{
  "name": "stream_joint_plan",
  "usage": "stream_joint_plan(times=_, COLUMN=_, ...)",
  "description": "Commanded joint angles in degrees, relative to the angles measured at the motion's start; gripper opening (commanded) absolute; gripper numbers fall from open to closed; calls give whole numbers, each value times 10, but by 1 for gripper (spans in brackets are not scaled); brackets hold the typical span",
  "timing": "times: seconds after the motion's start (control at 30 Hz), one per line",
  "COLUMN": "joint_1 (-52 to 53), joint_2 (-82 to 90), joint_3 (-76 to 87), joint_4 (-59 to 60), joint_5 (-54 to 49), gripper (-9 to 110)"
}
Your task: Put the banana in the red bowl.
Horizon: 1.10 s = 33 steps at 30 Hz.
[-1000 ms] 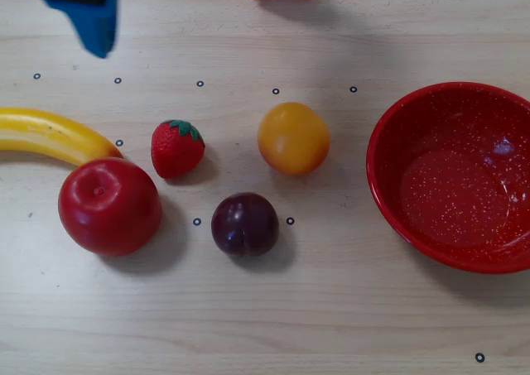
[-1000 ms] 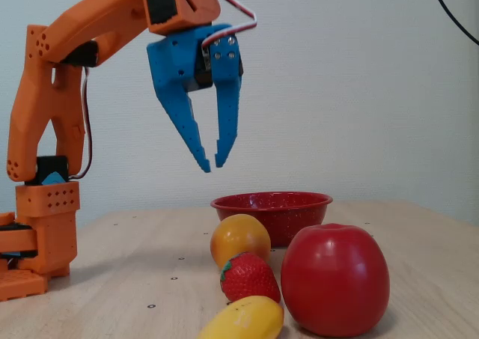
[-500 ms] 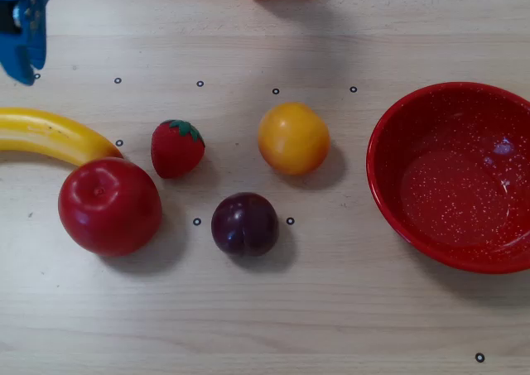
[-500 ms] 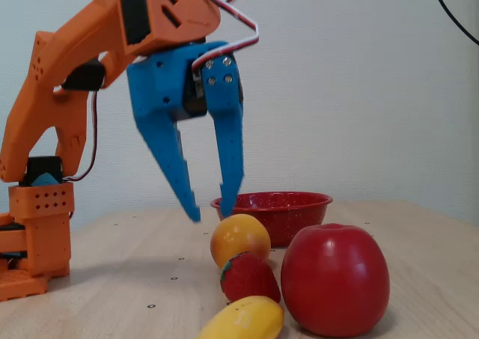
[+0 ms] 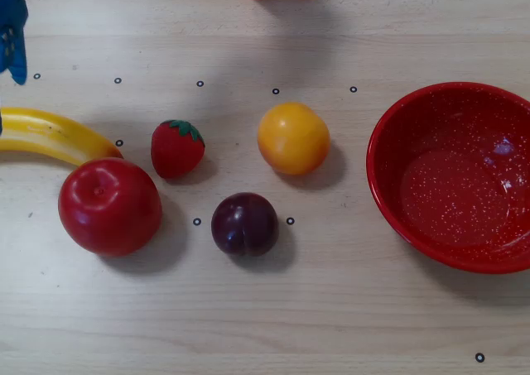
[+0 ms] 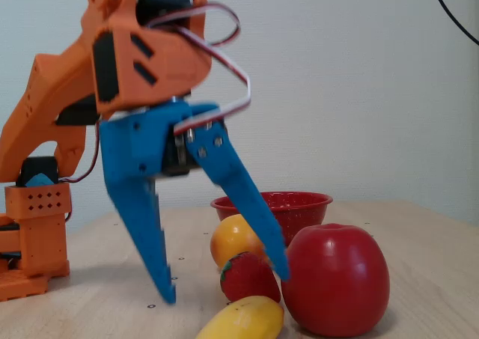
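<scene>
The yellow banana (image 5: 50,135) lies at the left edge of the overhead view, its right end touching the red apple; in the fixed view only one end (image 6: 243,319) shows at the bottom. The red speckled bowl (image 5: 389,176) stands empty at the right; in the fixed view its rim (image 6: 299,202) shows behind the fruit. My blue gripper (image 6: 224,286) is open, fingers spread wide, tips just above the table over the banana's end. In the overhead view only a blue finger (image 5: 12,29) shows at the top left.
A red apple (image 5: 109,206), a strawberry (image 5: 176,148), a round yellow-orange fruit (image 5: 293,137) and a dark plum (image 5: 244,223) lie between banana and bowl. The arm's orange base (image 6: 34,234) stands at the left of the fixed view.
</scene>
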Motion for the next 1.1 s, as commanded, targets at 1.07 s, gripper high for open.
stream_joint_plan(times=1.07, joint_1=-29, joint_2=-130, joint_3=-179, joint_4=52, joint_5=58, gripper=56)
